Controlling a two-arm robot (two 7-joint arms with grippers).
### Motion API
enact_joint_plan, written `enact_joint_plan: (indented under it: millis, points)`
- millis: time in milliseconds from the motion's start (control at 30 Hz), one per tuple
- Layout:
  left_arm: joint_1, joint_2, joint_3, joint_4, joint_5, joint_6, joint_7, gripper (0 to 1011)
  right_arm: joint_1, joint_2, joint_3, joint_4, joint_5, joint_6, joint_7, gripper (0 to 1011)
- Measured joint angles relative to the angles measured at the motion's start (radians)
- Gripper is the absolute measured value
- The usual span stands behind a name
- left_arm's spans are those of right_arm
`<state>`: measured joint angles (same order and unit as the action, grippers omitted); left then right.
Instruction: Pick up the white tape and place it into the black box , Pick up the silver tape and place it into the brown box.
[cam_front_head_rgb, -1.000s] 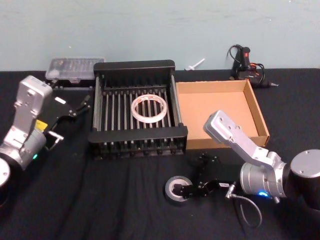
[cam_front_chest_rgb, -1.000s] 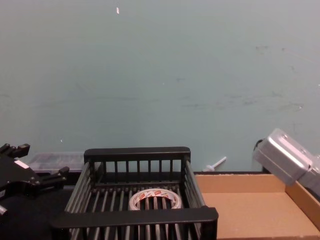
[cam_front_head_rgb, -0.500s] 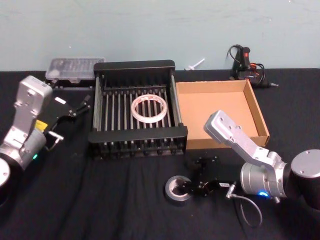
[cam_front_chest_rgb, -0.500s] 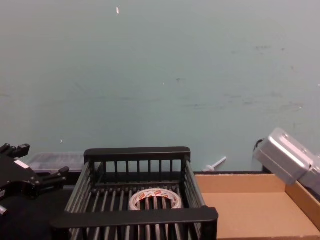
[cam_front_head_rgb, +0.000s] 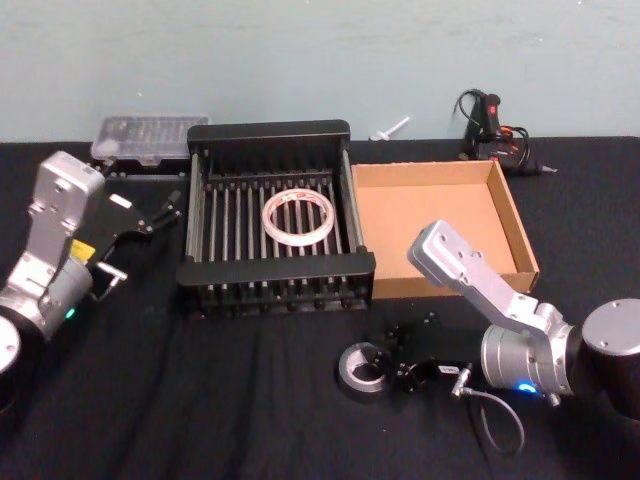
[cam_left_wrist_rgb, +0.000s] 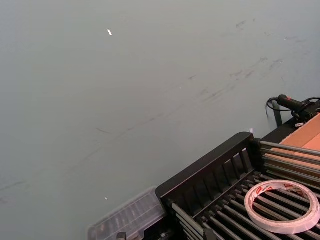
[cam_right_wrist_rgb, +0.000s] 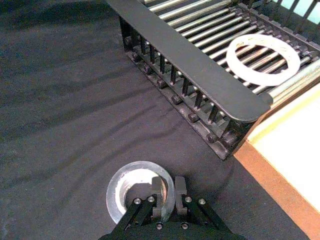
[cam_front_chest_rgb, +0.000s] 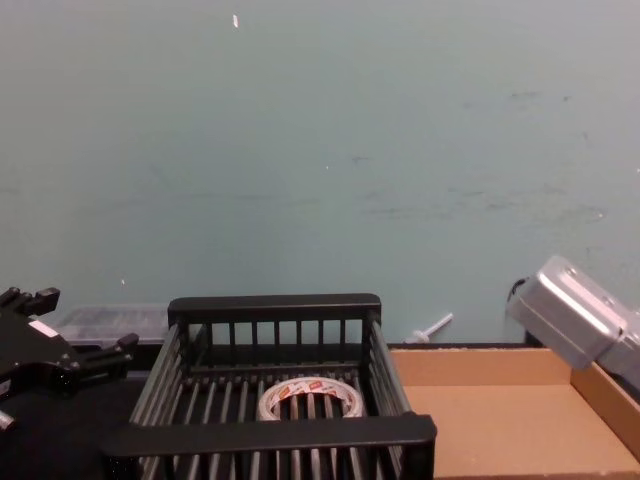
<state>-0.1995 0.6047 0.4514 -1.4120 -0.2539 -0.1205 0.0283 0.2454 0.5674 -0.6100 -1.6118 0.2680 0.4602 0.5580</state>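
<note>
Right claw (cam_right_wrist_rgb: 166, 189): clamped on the silver tape's (cam_right_wrist_rgb: 135, 192) wall, on the counter (cam_front_head_rgb: 250, 400).
Left claw (cam_front_head_rgb: 150, 215): apart, beside the black box (cam_front_head_rgb: 275, 270).
White tape (cam_front_head_rgb: 298, 216): inside the black box.

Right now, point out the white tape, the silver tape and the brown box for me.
white tape (cam_front_head_rgb: 297, 216), head view, near band of the roll.
silver tape (cam_right_wrist_rgb: 120, 201), right wrist view, outer wall of the roll.
brown box (cam_front_head_rgb: 440, 225), head view, bare cardboard floor.
</note>
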Motion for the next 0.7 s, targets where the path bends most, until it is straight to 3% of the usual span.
enact_joint_plan:
  millis: [367,700]
  points:
    - [0.000,0.000,0.000,0.000,0.000,0.000,0.000,1001,0.000,0.000,0.001,0.000,0.002,-0.002,0.000,157]
    - [0.000,0.000,0.000,0.000,0.000,0.000,0.000,1001,-0.020,0.026,0.033,-0.040,0.031,-0.054,0.002,157]
